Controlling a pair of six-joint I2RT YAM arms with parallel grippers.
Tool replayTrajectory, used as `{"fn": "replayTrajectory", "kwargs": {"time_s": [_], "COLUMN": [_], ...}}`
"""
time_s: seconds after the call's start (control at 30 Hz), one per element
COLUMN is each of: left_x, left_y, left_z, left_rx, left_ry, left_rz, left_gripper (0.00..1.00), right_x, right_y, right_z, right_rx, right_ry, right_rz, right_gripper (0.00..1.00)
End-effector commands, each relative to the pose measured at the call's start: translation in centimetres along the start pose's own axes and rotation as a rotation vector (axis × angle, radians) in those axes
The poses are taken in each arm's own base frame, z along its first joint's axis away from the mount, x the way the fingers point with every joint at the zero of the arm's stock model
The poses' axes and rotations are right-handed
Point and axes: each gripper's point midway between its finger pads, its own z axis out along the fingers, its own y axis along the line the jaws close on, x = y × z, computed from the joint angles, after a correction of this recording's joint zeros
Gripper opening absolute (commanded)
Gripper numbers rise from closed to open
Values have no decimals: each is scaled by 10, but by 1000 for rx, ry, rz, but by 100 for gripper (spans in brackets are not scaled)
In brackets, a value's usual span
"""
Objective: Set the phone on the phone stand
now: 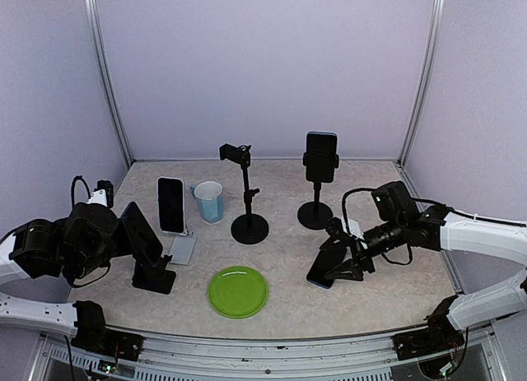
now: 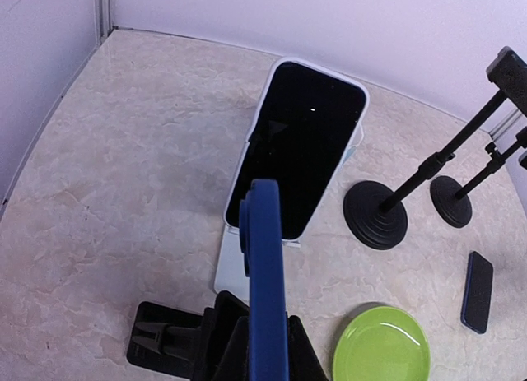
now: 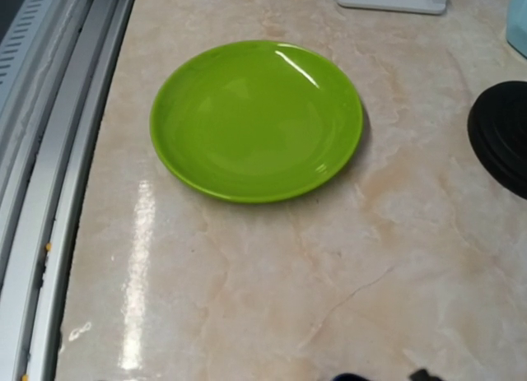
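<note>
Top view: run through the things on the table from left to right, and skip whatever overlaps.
leftmost phone → propped phone → cup → empty stand → clamped phone

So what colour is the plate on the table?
The plate is plain lime green; the right wrist view shows it best.

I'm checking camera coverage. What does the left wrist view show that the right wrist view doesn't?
Only the left wrist: a blue-edged phone seen edge-on, a propped white-cased phone with a black screen, and a dark phone lying flat. Only the right wrist: the grey metal rail. Both: the round green plate and the marbled beige tabletop.
</note>
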Motion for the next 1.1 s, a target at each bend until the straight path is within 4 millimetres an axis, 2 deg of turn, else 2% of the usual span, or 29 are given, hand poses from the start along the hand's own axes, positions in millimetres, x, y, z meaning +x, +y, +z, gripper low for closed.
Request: {"fn": "replayTrajectory", "kwargs": {"time_s": [0.0, 0.27, 0.6, 0.67, 0.77, 0.97, 1.07], "left_x": [-11, 8, 7, 6, 9, 16, 17], "left_y": [3, 5, 2, 3, 4, 4, 4], "left_z": [5, 21, 17, 17, 18, 27, 28], "left_rx": [3, 14, 48, 42, 27, -15, -26], "left_ry": [-53, -25, -23, -19, -6, 20, 27], "left_rz": [32, 92, 71, 63, 67, 104, 115], "left_gripper": [0, 2, 4, 10, 26, 27, 32], "right_x": [3, 6, 13, 14, 15, 17, 19], "right_y": [-3, -3, -4, -3, -3, -2, -2], "right_z": [1, 2, 8, 9, 9, 10, 12], "right_rx": [4, 2, -20, -25, -28, -37, -48], "right_ry": [5, 13, 40, 43, 45, 51, 59], "right_rz": [2, 1, 22, 25, 27, 30, 37], "right_gripper": [77, 78, 78, 78, 78, 79, 79]}}
